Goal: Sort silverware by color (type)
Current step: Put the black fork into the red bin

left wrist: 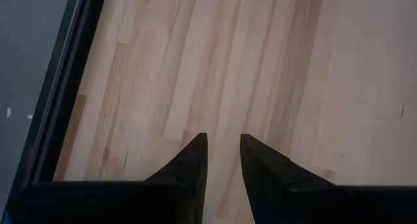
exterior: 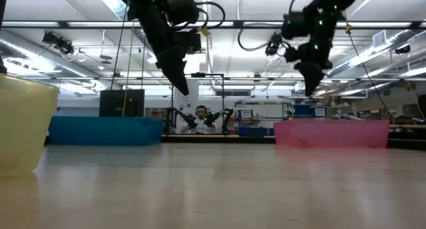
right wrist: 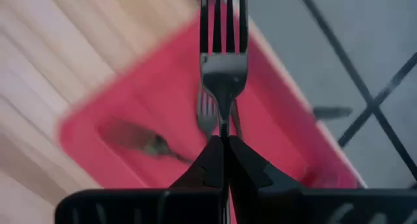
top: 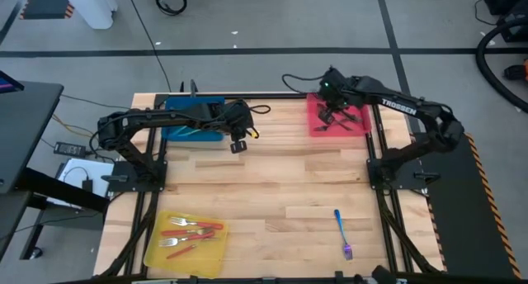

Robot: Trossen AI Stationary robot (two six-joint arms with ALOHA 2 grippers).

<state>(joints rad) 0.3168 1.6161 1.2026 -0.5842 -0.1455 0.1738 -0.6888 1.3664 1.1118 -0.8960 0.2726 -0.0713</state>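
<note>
Your right gripper [right wrist: 223, 146] is clamped on the handle of a dark fork [right wrist: 223, 48], tines pointing away from the wrist, and it hangs above the red tray [top: 318, 111] at the bench's far edge, right of middle. More dark utensils [top: 345, 120] lie in that tray; in the right wrist view you can make out a second dark fork [right wrist: 207, 113] and a dark spoon [right wrist: 140, 140] on its floor beneath the held one.

The other silverware sits elsewhere on the bench. The red-handled forks [top: 191, 233] lie in the yellow tray [top: 158, 247] at the near left corner. One iridescent blue-purple fork [top: 342, 232] lies alone on the bare wood toward the near edge, right of middle, tines facing the near edge. Slim light-coloured pieces [top: 191, 130] rest in the blue tray [top: 177, 103] at the far edge, left of middle; you cannot tell their type from here.

Your left gripper [left wrist: 223, 160] hovers above bare wood just beside the blue tray's right side, fingers parted a little and holding nothing
</note>
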